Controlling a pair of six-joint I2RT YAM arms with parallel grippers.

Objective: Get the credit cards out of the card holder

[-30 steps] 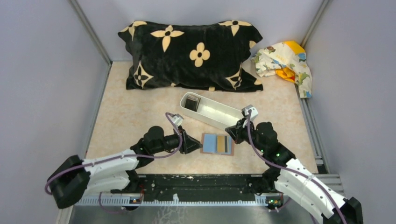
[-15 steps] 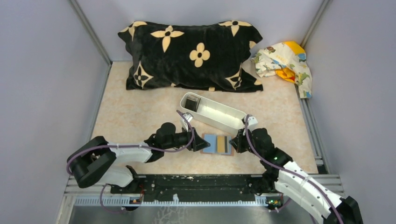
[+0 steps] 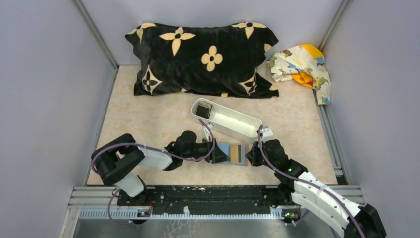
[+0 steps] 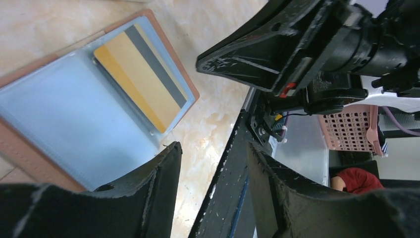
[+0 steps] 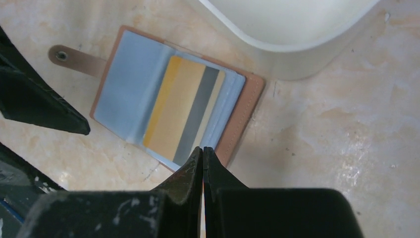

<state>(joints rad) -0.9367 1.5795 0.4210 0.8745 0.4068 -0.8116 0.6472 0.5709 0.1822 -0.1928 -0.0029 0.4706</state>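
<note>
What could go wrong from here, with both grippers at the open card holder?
The shut right gripper sits at the card holder's edge; it may shove the holder rather than pin it. The open left gripper is over the blue page, away from the yellow card, so it could pinch the sleeve instead.

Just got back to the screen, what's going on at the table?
Both arms are at the card holder, lying open flat on the table. The left gripper is open at its left edge; the right gripper is shut, tip by its right edge. A yellow card with a grey stripe sits in a slot pocket, not yet out. The white tray stands just behind.
</note>
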